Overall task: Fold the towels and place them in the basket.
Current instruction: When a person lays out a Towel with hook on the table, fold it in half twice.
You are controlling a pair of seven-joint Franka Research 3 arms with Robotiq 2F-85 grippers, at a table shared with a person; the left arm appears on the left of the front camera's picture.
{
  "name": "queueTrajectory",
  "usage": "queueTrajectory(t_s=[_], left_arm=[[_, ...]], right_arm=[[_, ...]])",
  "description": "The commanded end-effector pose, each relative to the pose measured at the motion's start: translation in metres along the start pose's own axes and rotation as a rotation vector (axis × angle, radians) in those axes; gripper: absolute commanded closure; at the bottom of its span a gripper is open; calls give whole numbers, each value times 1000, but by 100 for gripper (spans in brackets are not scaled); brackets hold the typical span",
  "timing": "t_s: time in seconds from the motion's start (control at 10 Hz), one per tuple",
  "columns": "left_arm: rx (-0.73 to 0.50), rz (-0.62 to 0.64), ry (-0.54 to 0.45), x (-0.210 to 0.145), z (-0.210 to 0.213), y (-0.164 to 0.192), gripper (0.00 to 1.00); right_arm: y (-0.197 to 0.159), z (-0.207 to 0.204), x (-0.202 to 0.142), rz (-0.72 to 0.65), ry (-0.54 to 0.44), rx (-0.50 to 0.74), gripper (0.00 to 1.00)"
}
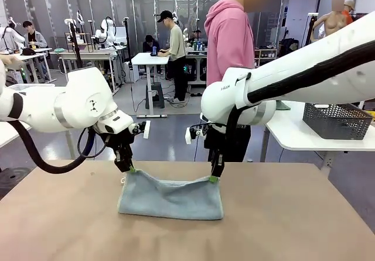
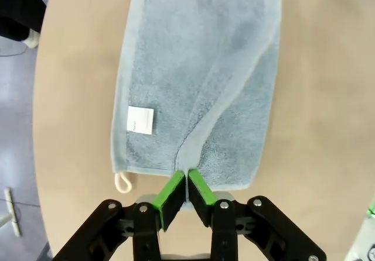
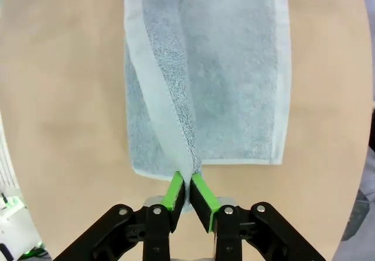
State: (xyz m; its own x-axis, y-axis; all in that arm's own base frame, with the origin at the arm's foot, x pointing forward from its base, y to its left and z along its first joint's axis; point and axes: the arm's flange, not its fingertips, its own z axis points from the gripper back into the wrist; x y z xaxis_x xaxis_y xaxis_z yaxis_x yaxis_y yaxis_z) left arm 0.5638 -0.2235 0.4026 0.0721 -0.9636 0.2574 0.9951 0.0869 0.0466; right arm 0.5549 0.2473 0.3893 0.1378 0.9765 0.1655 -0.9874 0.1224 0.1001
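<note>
Pale blue towel low on table, one long edge raised and sagging between two held corners. Left gripper pinched shut on one corner, right gripper on other, probably to carry edge over for fold. Basket well apart, on white side table.

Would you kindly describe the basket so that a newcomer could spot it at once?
Look past the brown table to the white table at the right. On it stands the basket: a dark grey box of plastic with upright sides full of small holes, unlike the soft pale towel nearer by.
</note>
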Motion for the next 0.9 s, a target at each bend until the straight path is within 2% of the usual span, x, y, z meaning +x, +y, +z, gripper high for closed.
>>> queueTrajectory(t_s=[0.0,0.2,0.3,0.5,0.7,0.8], left_arm=[[-33,-30,19,9,-4,25,90],[-34,-95,30,8,-17,44,90],[-20,-89,41,9,-21,49,90],[21,-7,62,4,-27,59,90],[57,38,119,-1,-33,63,90],[63,59,114,-3,-36,66,90]], right_arm=[[-31,0,8,-3,21,21,89],[-54,-7,13,17,3,-13,89],[-60,-13,16,24,4,-32,89],[-70,-20,21,5,-9,-65,89],[-80,-27,23,-40,22,-85,89],[-83,-31,24,-47,32,-91,89]])
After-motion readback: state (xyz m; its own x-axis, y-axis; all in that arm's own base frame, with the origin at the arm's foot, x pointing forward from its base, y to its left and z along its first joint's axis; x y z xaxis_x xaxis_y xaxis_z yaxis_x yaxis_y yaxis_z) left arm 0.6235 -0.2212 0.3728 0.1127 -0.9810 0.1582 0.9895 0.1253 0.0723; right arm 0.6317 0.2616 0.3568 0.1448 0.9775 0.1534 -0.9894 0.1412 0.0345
